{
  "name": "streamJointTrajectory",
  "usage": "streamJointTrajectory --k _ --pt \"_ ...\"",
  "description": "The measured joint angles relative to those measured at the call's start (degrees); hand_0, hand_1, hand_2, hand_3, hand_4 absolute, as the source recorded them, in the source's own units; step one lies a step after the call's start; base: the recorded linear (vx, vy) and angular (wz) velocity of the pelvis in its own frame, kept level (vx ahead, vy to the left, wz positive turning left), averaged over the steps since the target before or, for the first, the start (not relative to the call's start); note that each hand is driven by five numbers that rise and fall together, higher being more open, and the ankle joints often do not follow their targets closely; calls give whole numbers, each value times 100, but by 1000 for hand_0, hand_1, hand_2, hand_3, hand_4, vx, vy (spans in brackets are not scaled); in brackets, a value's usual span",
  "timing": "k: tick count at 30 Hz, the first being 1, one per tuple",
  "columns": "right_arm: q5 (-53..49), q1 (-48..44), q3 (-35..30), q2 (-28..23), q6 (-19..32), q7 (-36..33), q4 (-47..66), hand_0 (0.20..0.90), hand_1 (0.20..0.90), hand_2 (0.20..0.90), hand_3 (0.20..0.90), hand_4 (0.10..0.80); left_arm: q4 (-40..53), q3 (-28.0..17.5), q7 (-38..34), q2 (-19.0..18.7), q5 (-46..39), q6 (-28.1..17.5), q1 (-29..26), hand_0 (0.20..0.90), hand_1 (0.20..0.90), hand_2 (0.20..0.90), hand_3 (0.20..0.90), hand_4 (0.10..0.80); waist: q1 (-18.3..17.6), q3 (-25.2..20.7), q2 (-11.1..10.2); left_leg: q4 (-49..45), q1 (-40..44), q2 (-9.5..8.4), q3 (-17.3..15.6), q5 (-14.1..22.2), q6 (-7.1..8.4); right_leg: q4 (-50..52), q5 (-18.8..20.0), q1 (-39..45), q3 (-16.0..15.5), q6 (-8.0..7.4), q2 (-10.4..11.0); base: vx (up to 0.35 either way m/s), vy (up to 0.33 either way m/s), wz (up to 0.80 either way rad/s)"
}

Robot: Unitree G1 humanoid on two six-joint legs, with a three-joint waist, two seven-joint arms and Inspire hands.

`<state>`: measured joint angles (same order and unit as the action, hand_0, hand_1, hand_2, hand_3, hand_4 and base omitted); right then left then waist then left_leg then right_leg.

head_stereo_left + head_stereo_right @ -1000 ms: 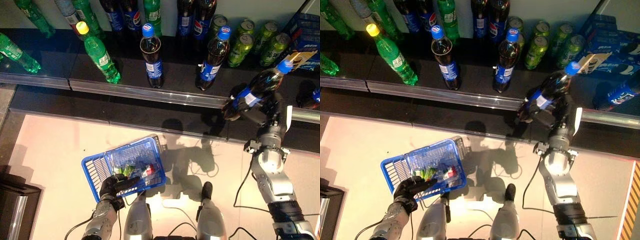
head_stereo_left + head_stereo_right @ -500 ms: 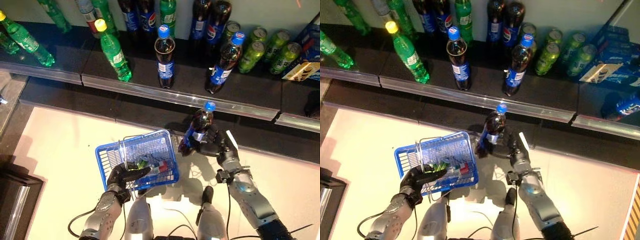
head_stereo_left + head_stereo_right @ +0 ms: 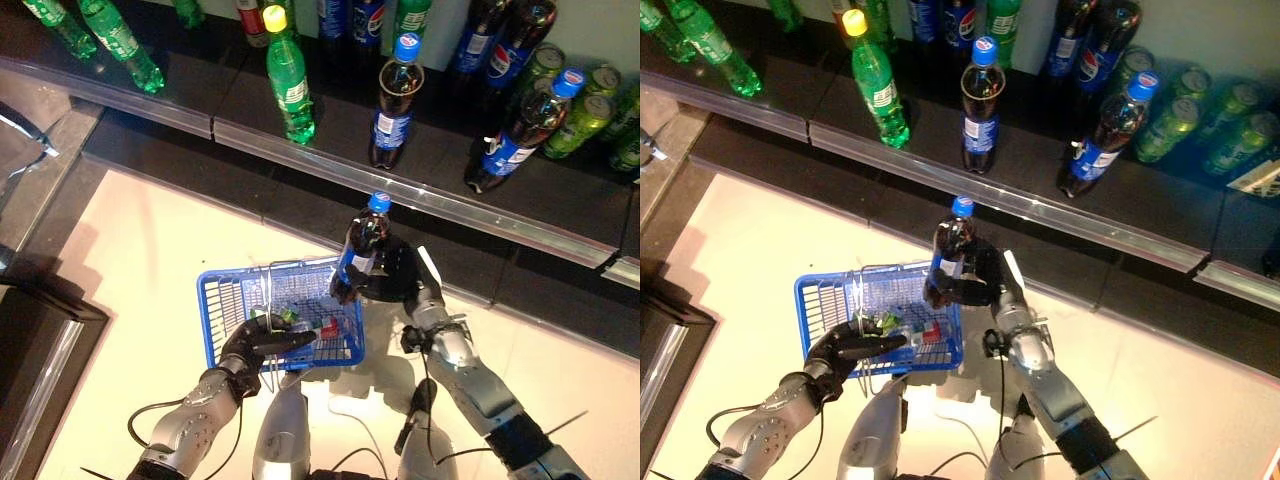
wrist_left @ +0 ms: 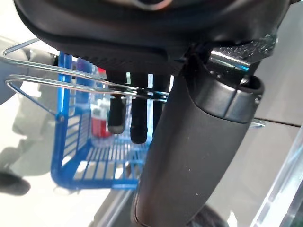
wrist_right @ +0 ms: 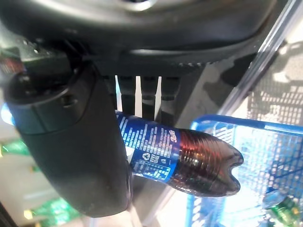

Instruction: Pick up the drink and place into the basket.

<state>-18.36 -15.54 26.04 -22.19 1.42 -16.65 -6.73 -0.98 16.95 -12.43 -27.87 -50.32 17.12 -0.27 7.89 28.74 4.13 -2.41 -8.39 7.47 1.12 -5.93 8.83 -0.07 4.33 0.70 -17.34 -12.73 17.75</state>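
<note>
Moved: the cola bottle (image 3: 362, 245), carried from the shelf at upper right down to frame centre, its base now brought over the right rim of the blue basket (image 3: 222, 322). Right hand (image 3: 398, 277): clamped round the bottle. Left hand (image 3: 258, 345): curled on the wire handle (image 4: 57, 71). Release is judged near.

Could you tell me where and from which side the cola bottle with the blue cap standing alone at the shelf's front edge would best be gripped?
Probably round the labelled middle of the cola bottle, coming from the open floor side. It stands upright near the shelf lip, the body is widest and straight there, and other bottles crowd behind it.
</note>
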Motion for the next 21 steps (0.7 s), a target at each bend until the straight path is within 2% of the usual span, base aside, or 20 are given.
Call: streamJointTrajectory --k 2,8,11,16,21 --pt "213 -248 158 -2 10 -88 -414 300 300 300 200 100 0 163 75 -42 -91 20 -170 300 300 300 200 100 33 10 51 -96 -109 -42 17 11 -21 20 -10 2 -109 -13 36 -16 15 24" --pt "534 -510 504 -4 29 -183 -1347 300 300 300 200 100 -1 539 326 -274 -457 195 -495 300 300 300 200 100 156 16 119 -246 -190 -109 32 33 -58 125 -80 15 -134 -79 99 -14 28 9" --pt "643 -566 630 2 24 -199 -1764 300 300 300 200 100 -1 733 453 -286 -579 214 -627 300 300 300 200 100 158 17 149 -315 -210 -167 35 51 -88 216 -109 2 -139 -100 164 6 16 8" --pt "880 -594 826 -26 25 -201 -2208 300 300 300 200 100 -1 767 721 -291 -816 259 -764 300 300 300 200 100 150 19 157 -434 -286 -216 80 77 -122 281 -119 -2 -149 -111 207 23 15 6" --pt "1194 -713 1079 -61 15 -154 -2640 300 300 300 200 100 -1 1062 1084 -332 -1178 401 -987 300 300 300 200 100 148 23 235 -476 -373 -267 157 80 -131 285 -133 -4 -255 -131 245 -19 -11 8"
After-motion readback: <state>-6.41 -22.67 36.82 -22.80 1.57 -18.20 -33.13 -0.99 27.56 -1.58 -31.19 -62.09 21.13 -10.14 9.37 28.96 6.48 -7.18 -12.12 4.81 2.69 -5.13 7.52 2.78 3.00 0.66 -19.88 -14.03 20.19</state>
